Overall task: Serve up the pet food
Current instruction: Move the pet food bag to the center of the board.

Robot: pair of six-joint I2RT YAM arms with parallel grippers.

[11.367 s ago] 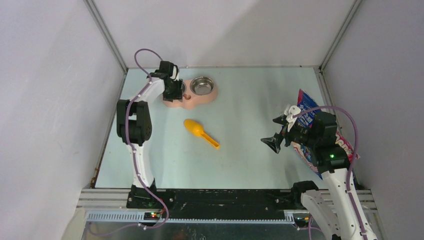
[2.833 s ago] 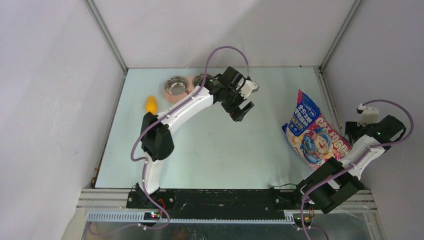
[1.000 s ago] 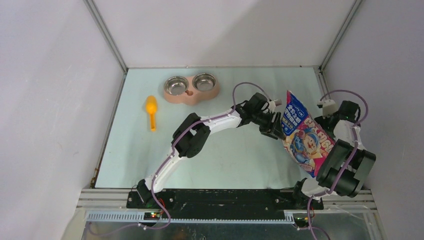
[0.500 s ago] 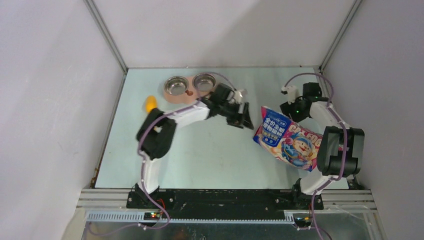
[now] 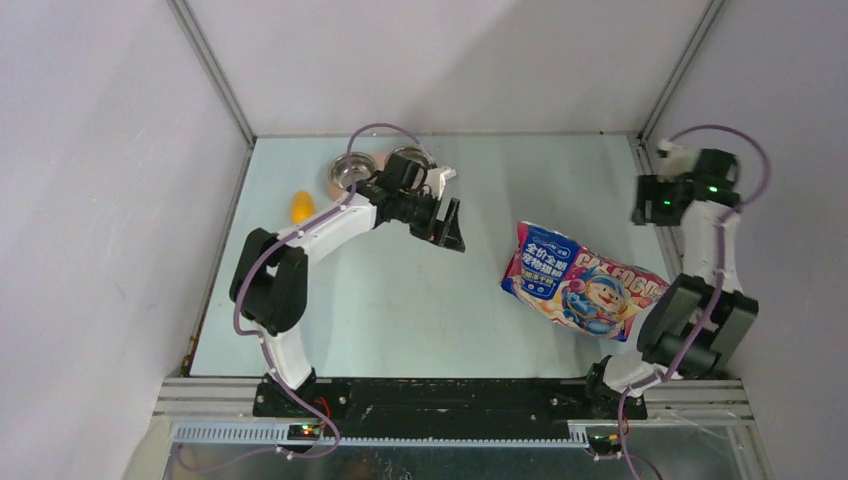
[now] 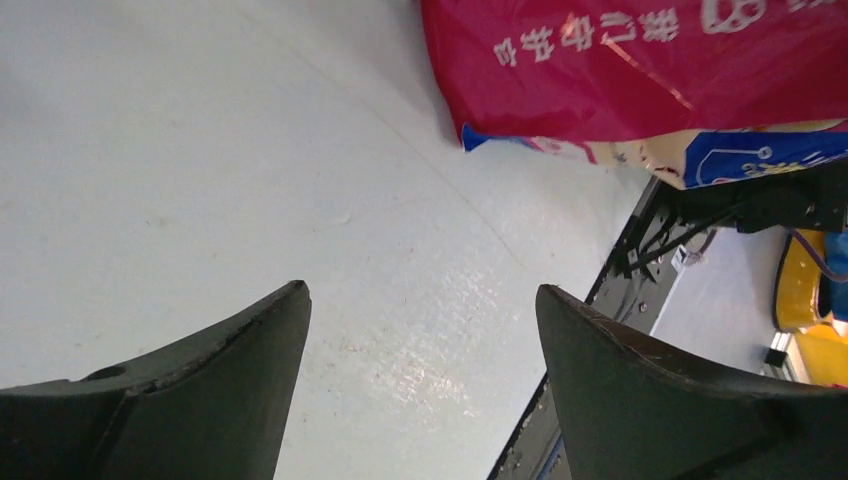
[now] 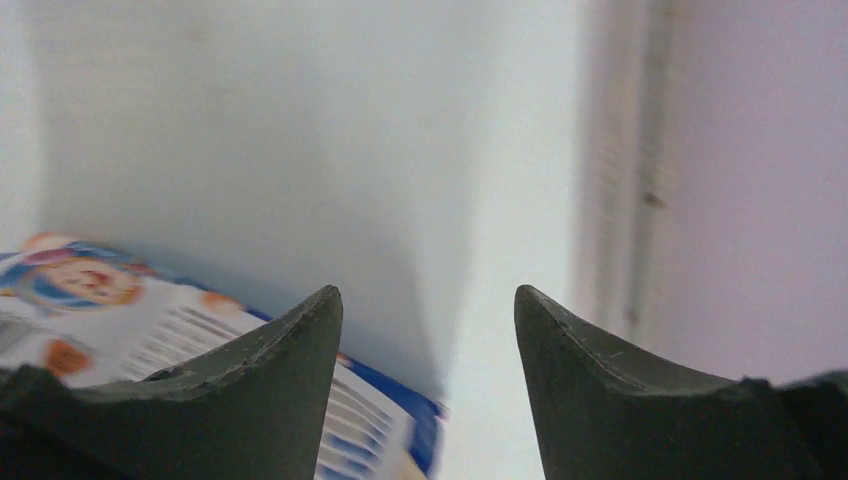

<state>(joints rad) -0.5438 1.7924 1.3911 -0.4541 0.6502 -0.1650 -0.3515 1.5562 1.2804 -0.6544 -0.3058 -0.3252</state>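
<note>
Bag (image 5: 583, 290) lies flat, apart from both open jaws.

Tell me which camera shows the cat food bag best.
The top view: the whole bag lies flat, print facing up. The left wrist view catches only its pink end; the right wrist view shows a blurred corner.

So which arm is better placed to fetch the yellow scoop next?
Probably left: the scoop lies on that side and the left gripper is open; the right gripper sits far across, beyond the bag.
</note>
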